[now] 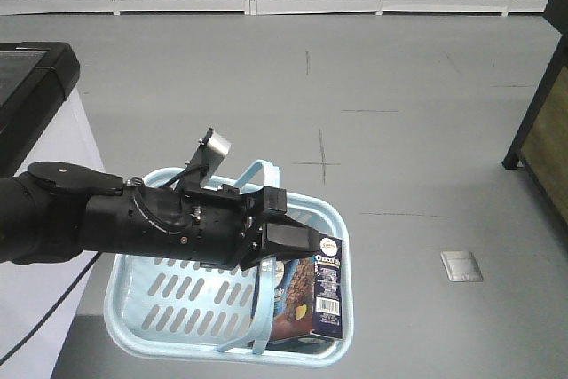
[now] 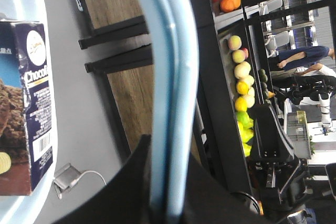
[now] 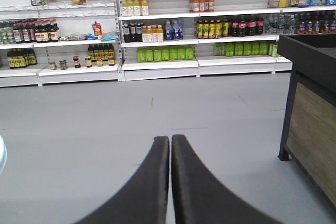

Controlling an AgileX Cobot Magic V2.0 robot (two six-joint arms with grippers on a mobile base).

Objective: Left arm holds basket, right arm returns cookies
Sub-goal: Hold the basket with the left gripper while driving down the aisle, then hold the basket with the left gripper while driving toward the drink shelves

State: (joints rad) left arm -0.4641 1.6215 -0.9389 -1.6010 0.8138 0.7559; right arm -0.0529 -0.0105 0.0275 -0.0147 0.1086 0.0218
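Observation:
In the front view the left arm [image 1: 133,219] reaches in from the left, and its black gripper [image 1: 288,239] is shut on the light blue handles [image 1: 263,169] of the basket [image 1: 169,295], which hangs above the grey floor. The cookies box [image 1: 312,299], dark navy and brown, leans inside the basket at its right end. In the left wrist view the handles [image 2: 170,77] run between the jaws of the left gripper [image 2: 167,156], and the cookies box [image 2: 26,103] shows at the left. The right gripper [image 3: 170,139] is shut, empty, over bare floor. The right arm is out of the front view.
Store shelves [image 3: 157,61] with bottles and jars line the far wall. A black-framed wooden stand [image 3: 310,119] is at the right, also seen in the front view [image 1: 541,130]. A black-topped white counter [image 1: 35,86] stands at the left. A floor socket plate [image 1: 461,266] lies right of the basket.

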